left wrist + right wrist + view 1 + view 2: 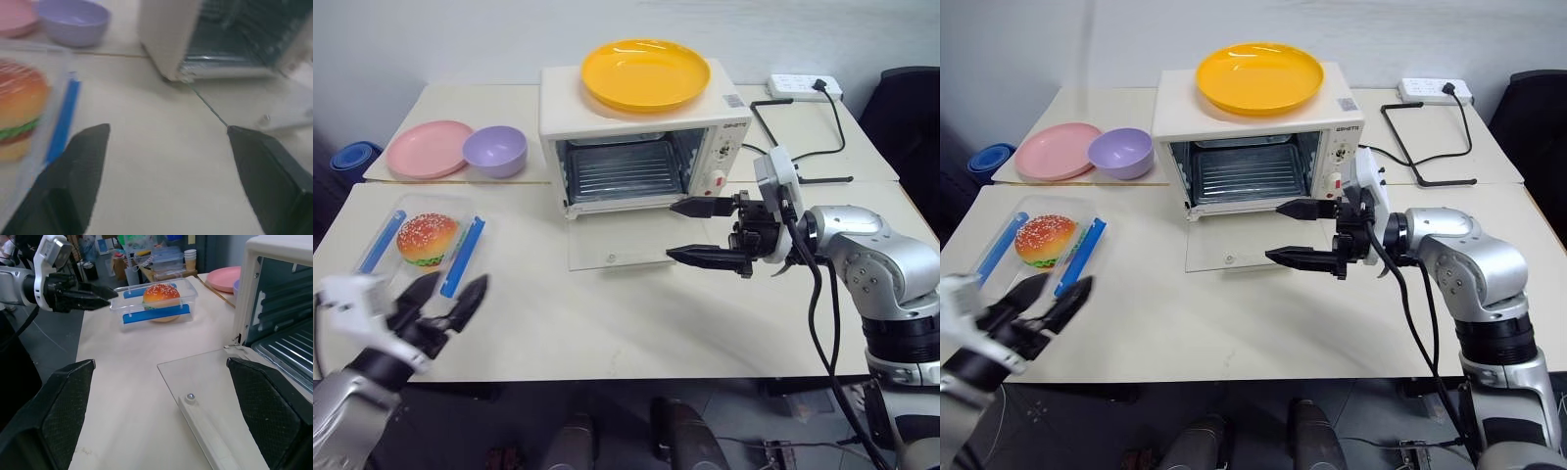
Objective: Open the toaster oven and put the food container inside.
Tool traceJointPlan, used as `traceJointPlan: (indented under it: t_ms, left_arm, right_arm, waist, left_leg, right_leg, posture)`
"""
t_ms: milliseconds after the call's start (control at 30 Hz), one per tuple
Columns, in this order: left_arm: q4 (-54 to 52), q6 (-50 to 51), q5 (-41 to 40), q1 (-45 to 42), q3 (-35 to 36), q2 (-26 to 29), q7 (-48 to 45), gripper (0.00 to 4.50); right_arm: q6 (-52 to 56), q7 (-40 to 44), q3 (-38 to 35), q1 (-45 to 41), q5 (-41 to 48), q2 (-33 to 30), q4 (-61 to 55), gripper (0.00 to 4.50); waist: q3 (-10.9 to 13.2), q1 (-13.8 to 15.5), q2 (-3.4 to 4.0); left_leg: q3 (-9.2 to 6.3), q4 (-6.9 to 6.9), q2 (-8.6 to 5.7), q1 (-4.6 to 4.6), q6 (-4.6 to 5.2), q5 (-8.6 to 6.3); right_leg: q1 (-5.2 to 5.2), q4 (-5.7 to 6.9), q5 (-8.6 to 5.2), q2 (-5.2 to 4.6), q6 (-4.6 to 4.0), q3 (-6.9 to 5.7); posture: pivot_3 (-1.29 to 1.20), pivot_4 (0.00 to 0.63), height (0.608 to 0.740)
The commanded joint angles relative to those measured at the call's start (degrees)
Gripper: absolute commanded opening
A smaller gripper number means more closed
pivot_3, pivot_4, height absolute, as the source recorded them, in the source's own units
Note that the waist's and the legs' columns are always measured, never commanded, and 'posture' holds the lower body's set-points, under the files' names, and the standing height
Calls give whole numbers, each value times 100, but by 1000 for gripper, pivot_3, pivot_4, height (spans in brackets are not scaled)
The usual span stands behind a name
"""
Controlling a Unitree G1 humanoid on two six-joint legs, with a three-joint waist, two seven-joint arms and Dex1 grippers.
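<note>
The container [423, 242] lies flat on the bench [607, 323], just ahead of the left tool [450, 294], whose fingers are spread wide and hold nothing. It is a shallow clear plastic box with blue clips on both long sides; its long axis runs roughly front to back, slightly angled. The boxy cream oven [641, 137] stands with its glass door dropped flat. The right tool [700, 232] hovers wide open over that door.

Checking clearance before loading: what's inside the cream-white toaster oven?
The cream-white toaster oven, glass door down, holds a bare wire rack. The space under the rack is hidden.
</note>
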Motion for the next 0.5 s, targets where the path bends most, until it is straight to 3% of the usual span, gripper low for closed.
traceJointPlan:
  t_ms: [33,300,500]
  left_arm:
    - [369,-420,-1422,286,613,-96,1312,4480]
    - [1723,-1164,-3377,125,262,791,3886,4480]
    - [2670,-1331,-3878,-336,-411,1606,4755,4480]
  right_arm:
    - [-121,176,39,-200,-32,86,51,4500]
    - [-44,20,-4,-160,-39,199,14,4500]
    - [142,-342,-240,206,126,153,-484,4500]
  waist:
    - [0,19,0]
    - [-6,48,-10]
    - [-6,46,-10]
  left_leg:
    - [-3,1,0,1,0,0]
    - [-37,16,-1,0,-7,-4]
    - [-44,11,0,-3,-14,-8]
  right_leg:
    - [0,1,-1,0,-1,2]
    - [22,-5,-4,-3,-13,-13]
    - [21,-6,-7,-2,-19,-19]
  posture:
    - [0,150,740]
    - [0,150,740]
    - [0,150,740]
